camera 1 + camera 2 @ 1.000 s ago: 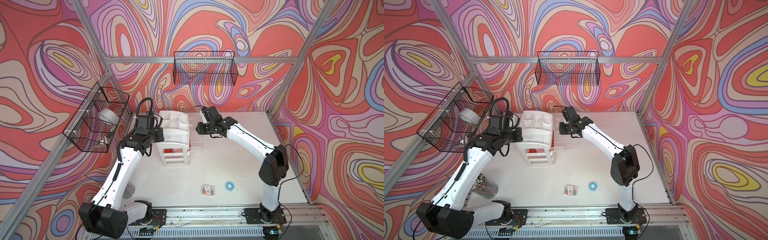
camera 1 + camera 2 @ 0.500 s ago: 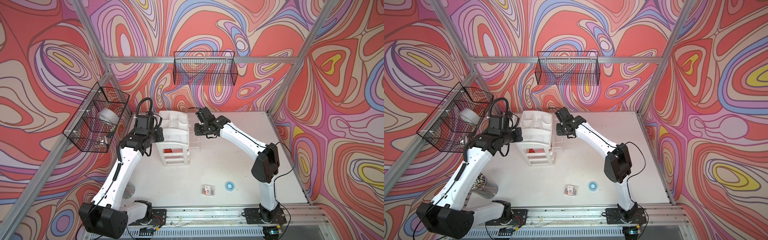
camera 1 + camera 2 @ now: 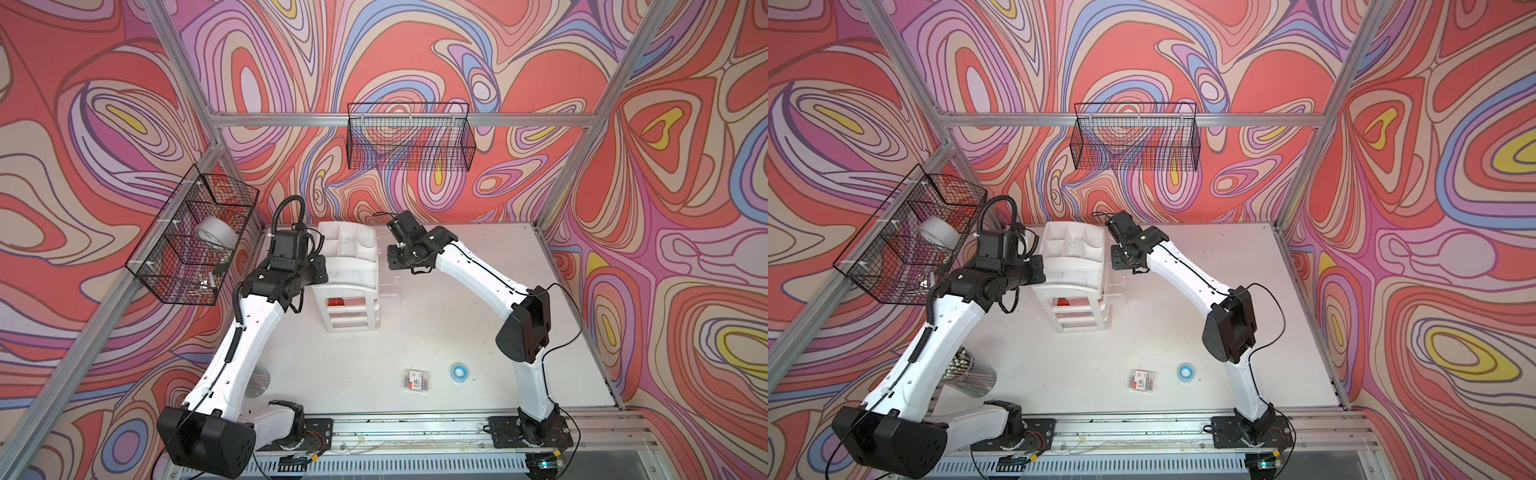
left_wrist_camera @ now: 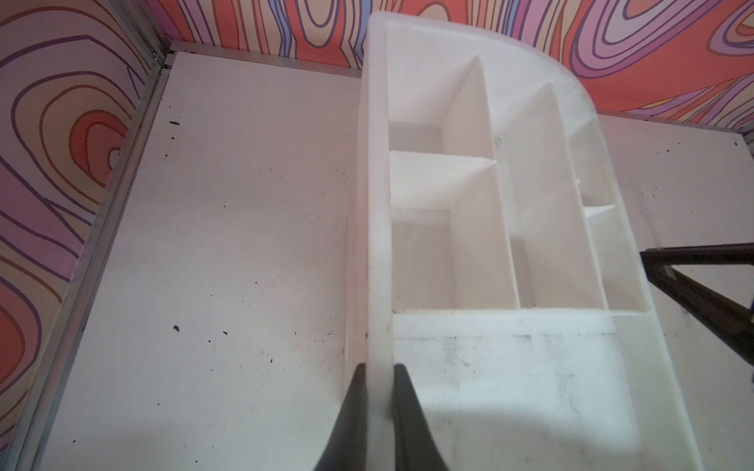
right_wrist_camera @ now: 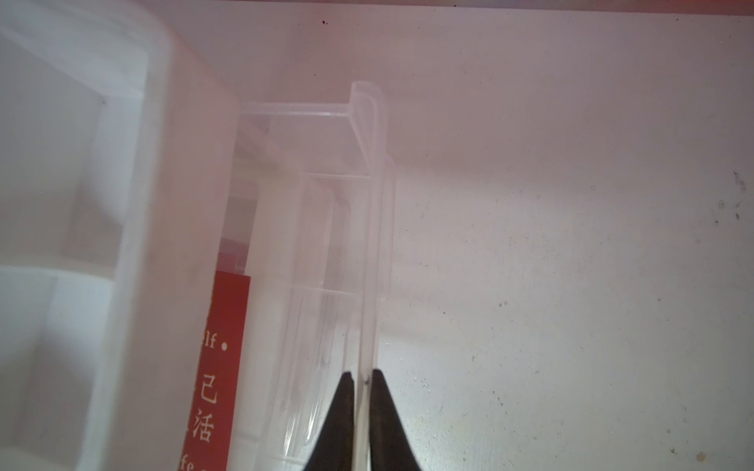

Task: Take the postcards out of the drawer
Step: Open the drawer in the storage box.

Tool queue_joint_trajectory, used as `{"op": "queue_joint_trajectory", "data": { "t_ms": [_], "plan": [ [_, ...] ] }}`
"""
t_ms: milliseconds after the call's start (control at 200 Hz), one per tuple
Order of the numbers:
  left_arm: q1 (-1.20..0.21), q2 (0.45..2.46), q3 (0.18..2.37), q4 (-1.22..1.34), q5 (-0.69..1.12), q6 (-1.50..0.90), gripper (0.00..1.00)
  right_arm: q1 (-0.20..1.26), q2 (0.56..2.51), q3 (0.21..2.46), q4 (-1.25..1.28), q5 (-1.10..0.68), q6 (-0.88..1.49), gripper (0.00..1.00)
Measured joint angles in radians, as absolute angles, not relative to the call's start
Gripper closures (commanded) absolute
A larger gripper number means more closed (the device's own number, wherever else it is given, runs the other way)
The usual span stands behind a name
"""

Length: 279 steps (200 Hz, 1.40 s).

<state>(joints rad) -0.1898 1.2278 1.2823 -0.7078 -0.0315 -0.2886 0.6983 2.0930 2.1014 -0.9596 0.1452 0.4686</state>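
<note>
A white organizer [image 3: 351, 257] [image 3: 1073, 257] stands at the back of the table, with compartments on top and clear drawers that slide out toward my right arm. A red postcard with white lettering [image 5: 224, 367] lies in the top drawer [image 5: 367, 204] and also shows as a red patch in both top views [image 3: 336, 302] [image 3: 1064, 302]. That drawer sticks out a little from the unit [image 3: 388, 286]. My right gripper [image 5: 359, 373] is shut on its clear front panel. My left gripper [image 4: 377, 367] is shut on the organizer's side wall [image 4: 377, 244].
A small clear packet with a red label [image 3: 417, 379] and a blue tape roll [image 3: 459, 371] lie near the front. A metal cup [image 3: 971, 370] lies by the left arm's base. Wire baskets hang on the left wall [image 3: 191, 241] and back wall [image 3: 409, 141].
My right arm has moved left to the organizer, and its jaws have closed on the clear drawer front. The left arm has not moved.
</note>
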Motion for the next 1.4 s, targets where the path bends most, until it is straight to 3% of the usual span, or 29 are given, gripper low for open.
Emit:
{"op": "queue_joint_trajectory", "data": {
  "t_ms": [1127,1397],
  "plan": [
    [-0.195,1.214,1.277,-0.722,-0.06,-0.284,1.0,0.608,2.011,2.01,-0.988,0.189,0.374,0.94],
    [-0.194,1.213,1.275,-0.722,-0.06,-0.284,1.0,0.604,2.01,1.983,-0.971,0.169,0.368,0.77]
  ]
}}
